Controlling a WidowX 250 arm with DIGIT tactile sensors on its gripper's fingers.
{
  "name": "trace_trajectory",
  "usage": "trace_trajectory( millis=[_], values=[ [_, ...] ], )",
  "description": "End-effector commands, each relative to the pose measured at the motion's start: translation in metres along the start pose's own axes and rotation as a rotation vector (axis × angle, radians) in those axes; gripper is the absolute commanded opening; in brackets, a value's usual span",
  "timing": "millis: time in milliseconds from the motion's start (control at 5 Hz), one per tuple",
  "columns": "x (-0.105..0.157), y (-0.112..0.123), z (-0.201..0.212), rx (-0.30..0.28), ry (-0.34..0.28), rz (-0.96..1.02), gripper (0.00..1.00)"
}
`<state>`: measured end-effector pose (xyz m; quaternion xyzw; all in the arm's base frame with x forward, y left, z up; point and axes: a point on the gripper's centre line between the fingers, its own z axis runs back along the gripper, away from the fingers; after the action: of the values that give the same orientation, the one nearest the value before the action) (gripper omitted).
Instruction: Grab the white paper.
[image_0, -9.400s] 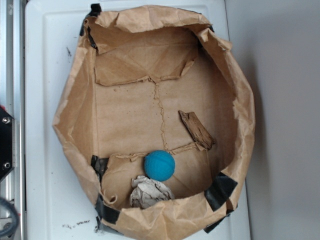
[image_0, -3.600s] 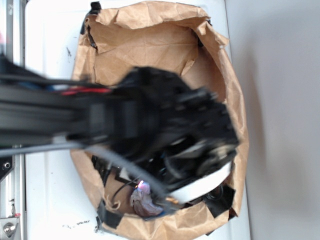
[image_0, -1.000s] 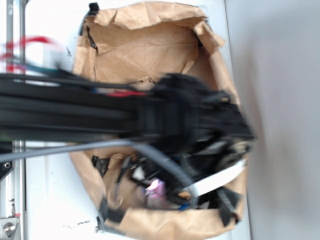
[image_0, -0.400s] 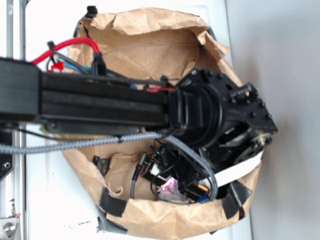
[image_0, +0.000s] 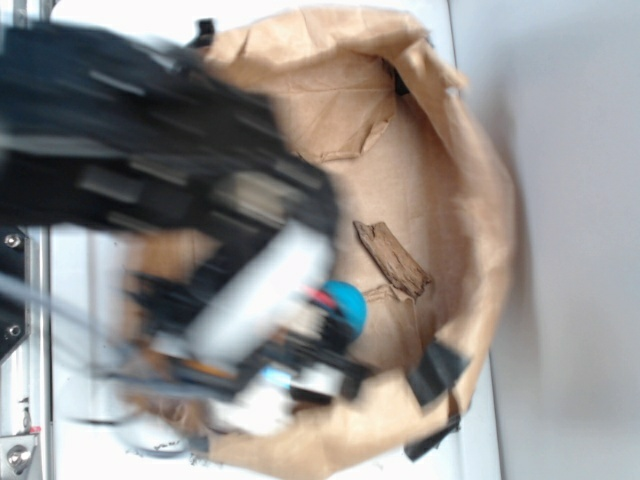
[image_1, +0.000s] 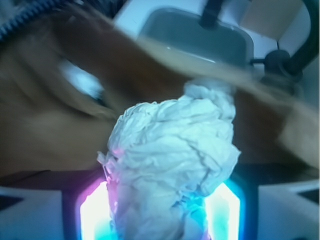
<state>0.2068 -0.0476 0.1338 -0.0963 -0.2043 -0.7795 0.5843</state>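
Clamping the crumpled off-white paper wad (image_1: 172, 165), the black robot gripper (image_1: 159, 212) has a lit pad on either side w/ the wad standing up betw. them, long axis running away from the palm. Beyond the wad: blurred brown paper bag (image_1: 45, 120) wall.

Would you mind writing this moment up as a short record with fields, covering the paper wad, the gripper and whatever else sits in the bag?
white paper: crumpled wad, filling the wrist view, held between the lit pads
gripper: shut on the wad; blurred in the exterior view
brown paper bag: open, on a white surface
blue ball: on the bag floor, partly hidden by the arm
wood piece: on the bag floor, right of the ball, apart from it
image quality: heavy motion blur on the arm
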Motion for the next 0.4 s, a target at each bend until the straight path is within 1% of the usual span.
trace_trajectory(
  millis=[0, 200],
  values=[
    [0.002, 0.016, 0.03, -0.065, 0.259, 0.422, 0.0],
    [-0.025, 0.037, 0.021, -0.175, 0.217, 0.727, 0.0]
  ],
)
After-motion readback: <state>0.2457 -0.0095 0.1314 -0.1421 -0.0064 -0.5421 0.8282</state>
